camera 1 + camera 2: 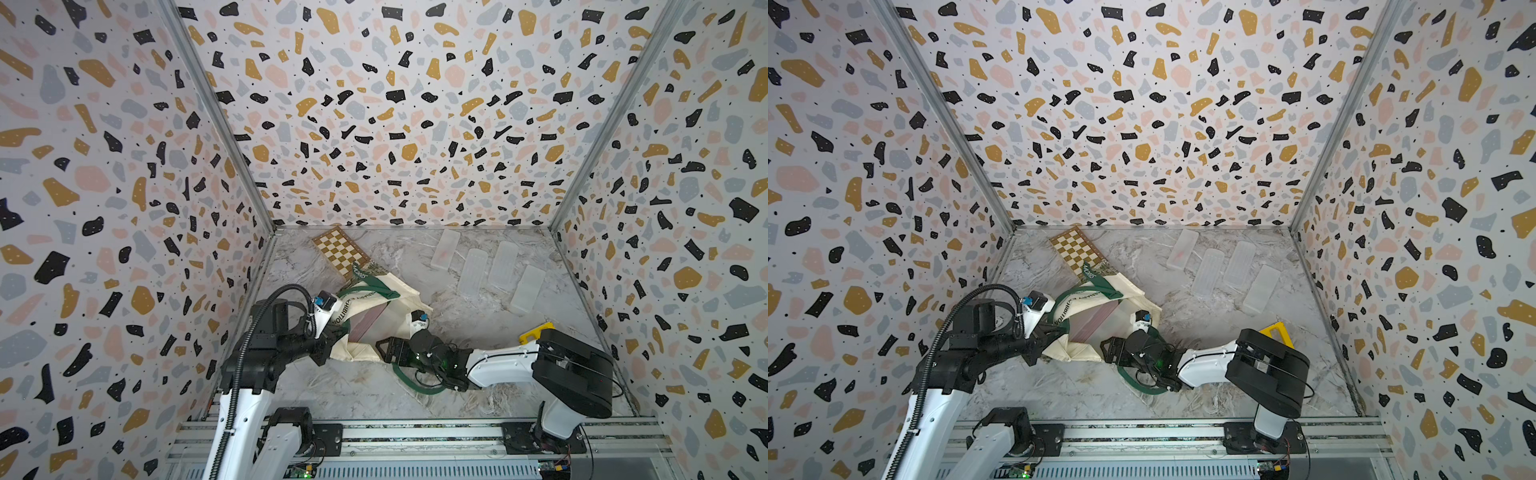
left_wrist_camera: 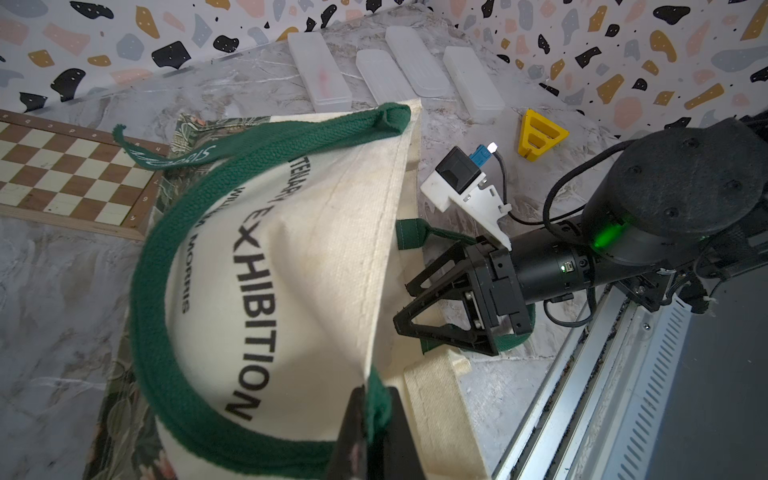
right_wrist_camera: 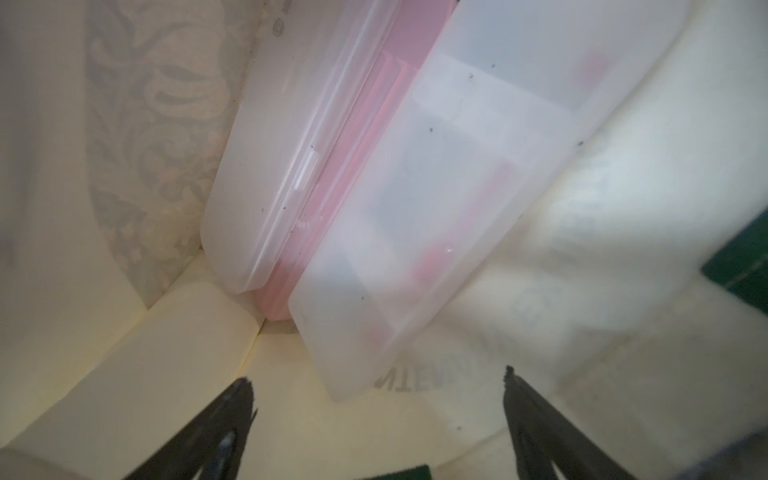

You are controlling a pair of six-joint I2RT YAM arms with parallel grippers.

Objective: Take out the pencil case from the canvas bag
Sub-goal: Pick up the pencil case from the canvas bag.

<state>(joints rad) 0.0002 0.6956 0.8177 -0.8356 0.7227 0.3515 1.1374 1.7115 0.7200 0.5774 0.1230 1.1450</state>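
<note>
Right fingers (image 3: 216,432) in plain view at canvas bag's mouth

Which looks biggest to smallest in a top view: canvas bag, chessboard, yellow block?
1. canvas bag, clearly largest.
2. chessboard; it lies farther from the camera, with one corner under the bag.
3. yellow block, smallest, only partly visible.
</note>
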